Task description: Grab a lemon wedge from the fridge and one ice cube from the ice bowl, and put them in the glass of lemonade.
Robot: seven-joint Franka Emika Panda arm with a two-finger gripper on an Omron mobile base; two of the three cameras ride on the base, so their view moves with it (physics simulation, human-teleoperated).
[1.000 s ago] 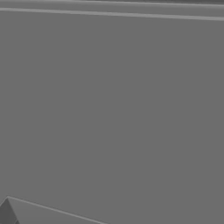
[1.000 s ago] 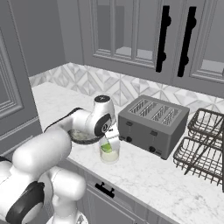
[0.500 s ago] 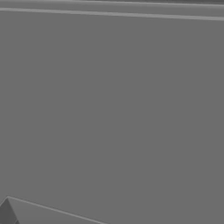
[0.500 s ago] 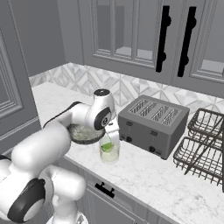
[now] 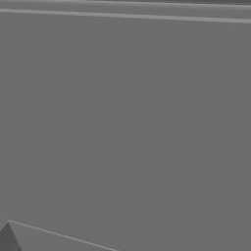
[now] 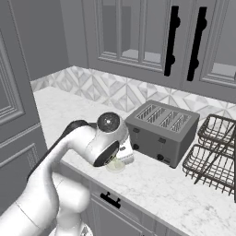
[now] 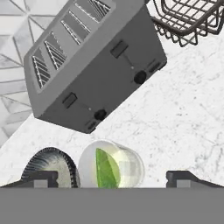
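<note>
On the white marble tabletop [image 7: 183, 118], the glass of lemonade [image 7: 112, 165] stands just in front of the silver toaster [image 7: 94, 61], with the lemon wedge [image 7: 106, 168] resting inside it. The dark ice bowl [image 7: 50, 165] sits just beside the glass. The claw [image 7: 109, 178] hangs above with its fingers [image 7: 40, 177] spread wide, gripping nothing. A wire dish rack [image 6: 213, 152] stands beside the toaster.

The glass [image 7: 112, 166] holds a green wedge [image 7: 106, 169] and stands between the wide-apart fingertips [image 7: 40, 178]. A ribbed dark bowl [image 7: 49, 165] touches it; toaster [image 7: 94, 61] and wire rack [image 7: 188, 19] lie beyond on the marble counter [image 7: 183, 118].
</note>
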